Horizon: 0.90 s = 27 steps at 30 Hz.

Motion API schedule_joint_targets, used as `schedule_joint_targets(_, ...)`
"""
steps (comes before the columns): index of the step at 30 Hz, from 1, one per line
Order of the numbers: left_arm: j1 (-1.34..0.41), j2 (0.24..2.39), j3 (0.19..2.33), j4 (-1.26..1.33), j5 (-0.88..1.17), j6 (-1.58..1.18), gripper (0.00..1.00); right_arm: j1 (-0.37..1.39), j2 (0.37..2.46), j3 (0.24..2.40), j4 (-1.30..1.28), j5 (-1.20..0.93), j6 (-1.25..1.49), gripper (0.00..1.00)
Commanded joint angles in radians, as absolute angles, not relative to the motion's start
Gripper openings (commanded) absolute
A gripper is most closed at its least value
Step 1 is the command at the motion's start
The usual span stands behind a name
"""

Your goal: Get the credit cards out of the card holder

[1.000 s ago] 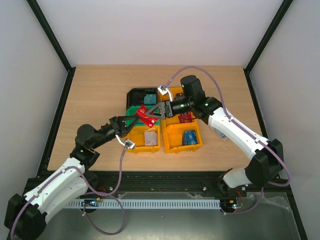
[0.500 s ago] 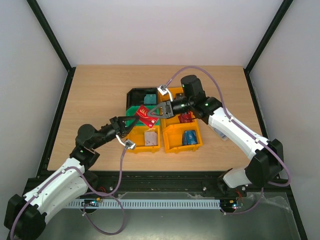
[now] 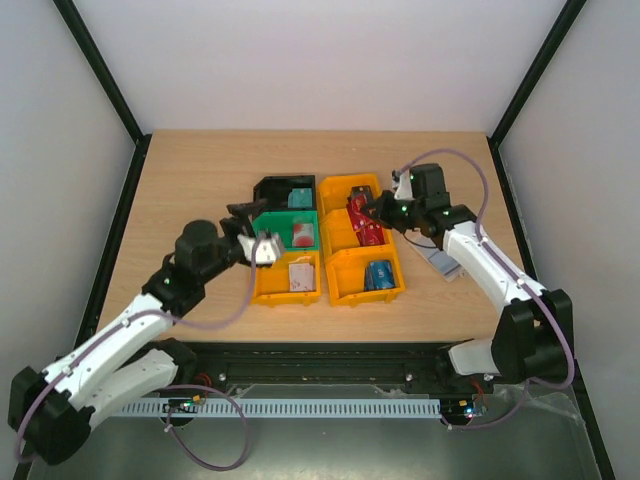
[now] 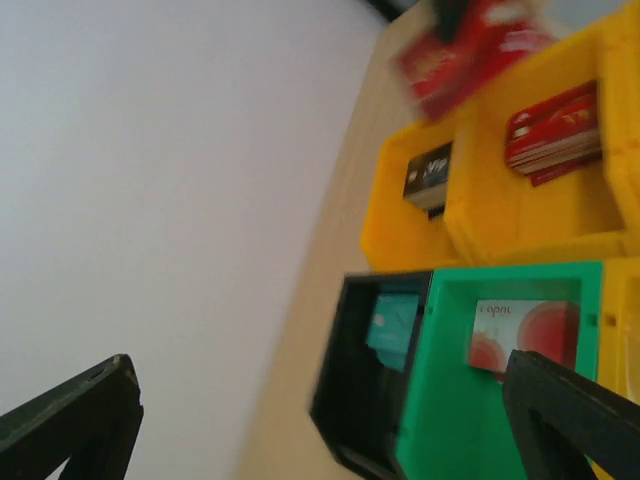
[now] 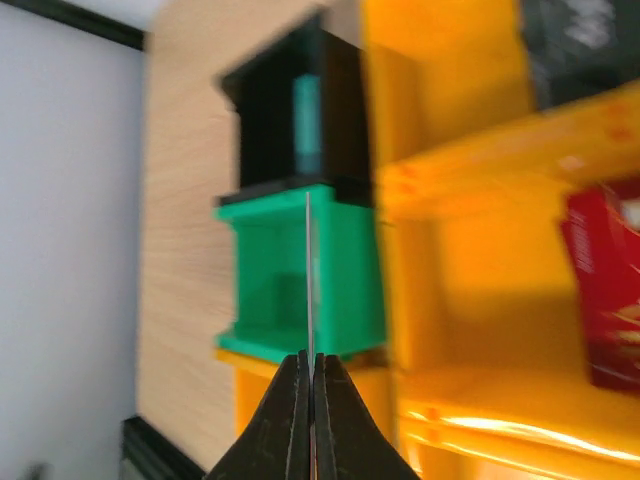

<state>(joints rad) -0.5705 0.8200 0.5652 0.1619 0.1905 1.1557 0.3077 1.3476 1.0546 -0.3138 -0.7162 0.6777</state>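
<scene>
My right gripper [image 3: 367, 209] is shut on a red credit card [image 3: 357, 211], holding it over the back yellow bin [image 3: 340, 186]. In the right wrist view the card [image 5: 309, 280] shows edge-on as a thin line between the shut fingertips [image 5: 312, 372]. My left gripper [image 3: 250, 226] hangs open and empty over the green bin's [image 3: 272, 232] left side, its fingers [image 4: 570, 420] spread wide. The blurred red card [image 4: 465, 50] shows at the top of the left wrist view. The grey-blue card holder [image 3: 441, 262] lies on the table, partly under my right arm.
Six bins stand together mid-table. The green bin holds a white-red card [image 3: 303, 235], the black bin [image 3: 268, 188] a teal card [image 3: 298, 197]. Yellow bins hold red cards [image 3: 373, 236], a blue card [image 3: 380, 274], a black card [image 4: 430, 172] and a pale card [image 3: 300, 275].
My left gripper let go of the red card and opened. My right gripper shut on the card and carried it right, over the yellow bins.
</scene>
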Motion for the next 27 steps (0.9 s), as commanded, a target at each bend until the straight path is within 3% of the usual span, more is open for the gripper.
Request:
schedule_joint_targets(1, -0.532, 0.948, 0.746, -0.111, -0.050, 0.235, 1.00, 0.321, 1.376, 0.978, -0.359, -0.546, 0.717, 0.02)
schedule_joint_targets(7, -0.392, 0.933, 0.681, -0.177, 0.104, -0.233, 0.99, 0.319, 1.420, 0.936, -0.311, -0.459, 0.722, 0.02)
schedule_joint_targets(27, -0.295, 0.937, 0.669, -0.191, 0.065, -0.326, 1.00, 0.288, 1.565, 0.931, -0.221, -0.375, 0.685, 0.02)
